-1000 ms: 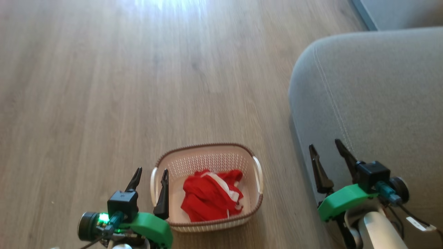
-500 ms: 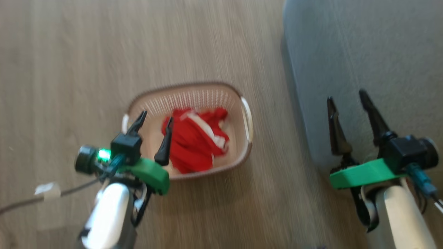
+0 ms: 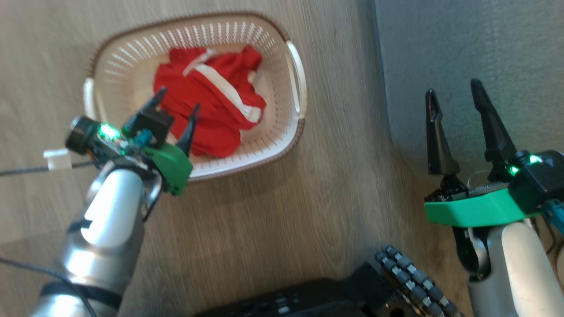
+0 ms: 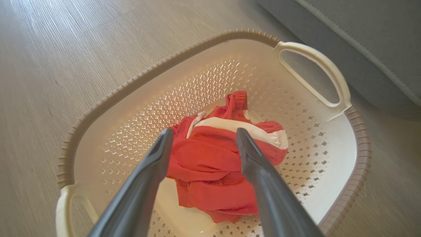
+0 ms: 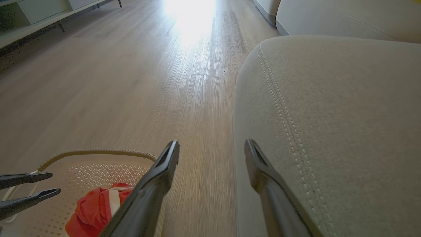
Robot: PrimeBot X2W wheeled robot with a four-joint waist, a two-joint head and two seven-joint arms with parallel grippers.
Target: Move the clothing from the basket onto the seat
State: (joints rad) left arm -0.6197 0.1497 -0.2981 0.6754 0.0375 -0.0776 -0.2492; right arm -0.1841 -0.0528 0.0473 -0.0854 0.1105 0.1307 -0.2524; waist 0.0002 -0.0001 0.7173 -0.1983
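Note:
The cream basket (image 3: pixel 288 143) with a brown rim stands on the wooden floor, left of the grey seat (image 3: pixel 484 44). Bright-red clothing (image 3: pixel 220 127) with white trim lies crumpled inside it. My left gripper (image 3: pixel 179 98) hangs open over the basket's near left part, fingers pointing at the clothing without touching it. The left wrist view shows its open fingers (image 4: pixel 204 131) framing the red clothing (image 4: pixel 210 158) on the basket's floor. My right gripper (image 3: pixel 454 87) stands open and empty over the seat's near edge; in its wrist view the fingers (image 5: pixel 212 142) straddle the seat's edge (image 5: pixel 329 115).
My dark base with a roller wheel (image 3: pixel 410 277) shows at the bottom. A cable (image 3: pixel 26 169) trails left of the left arm. Bare wooden floor (image 5: pixel 131 82) stretches beyond the basket, with a low cabinet (image 5: pixel 33 16) and another cushion (image 5: pixel 345 16) far off.
The head camera has tilted down, so the basket sits higher in the picture. My left gripper has moved from the basket's left rim to over the clothing. Both grippers stay open.

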